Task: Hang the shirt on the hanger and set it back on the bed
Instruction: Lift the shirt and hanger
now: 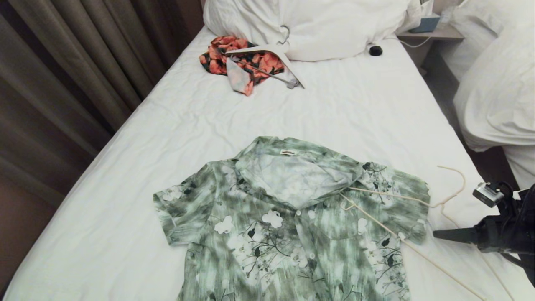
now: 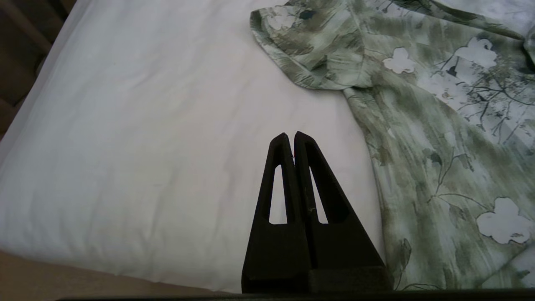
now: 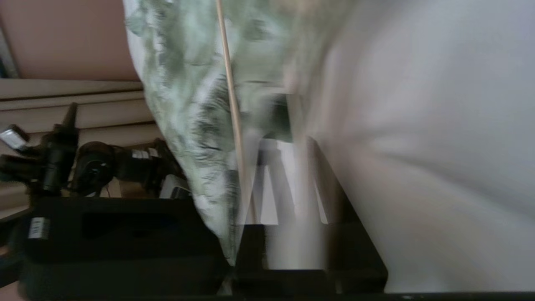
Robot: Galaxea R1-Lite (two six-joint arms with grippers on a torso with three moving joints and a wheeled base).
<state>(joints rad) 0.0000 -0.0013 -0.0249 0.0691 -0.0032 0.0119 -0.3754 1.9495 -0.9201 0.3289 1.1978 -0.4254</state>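
The green-and-white floral shirt (image 1: 292, 217) lies flat, front up, on the white bed (image 1: 355, 113), its collar toward the pillow. The thin cream hanger (image 1: 388, 228) rests across the shirt's right shoulder, and its hook (image 1: 457, 184) is up over the sheet. My right gripper (image 1: 435, 234) comes in low from the right edge, shut to a point just beside the shirt's right sleeve. In the blurred right wrist view the gripper (image 3: 284, 142) has the hanger's wire (image 3: 230, 83) and the shirt (image 3: 188, 83) alongside. My left gripper (image 2: 291, 136) is shut and empty over the sheet (image 2: 146, 146), next to the shirt's left side (image 2: 439, 125).
An orange-and-black floral garment (image 1: 238, 60) with a thick white hanger (image 1: 267, 52) lies near the big pillow (image 1: 317, 25). A small black object (image 1: 375, 50) sits by the pillow. A nightstand (image 1: 430, 31) and a second bed (image 1: 497, 83) stand on the right, curtains (image 1: 62, 62) on the left.
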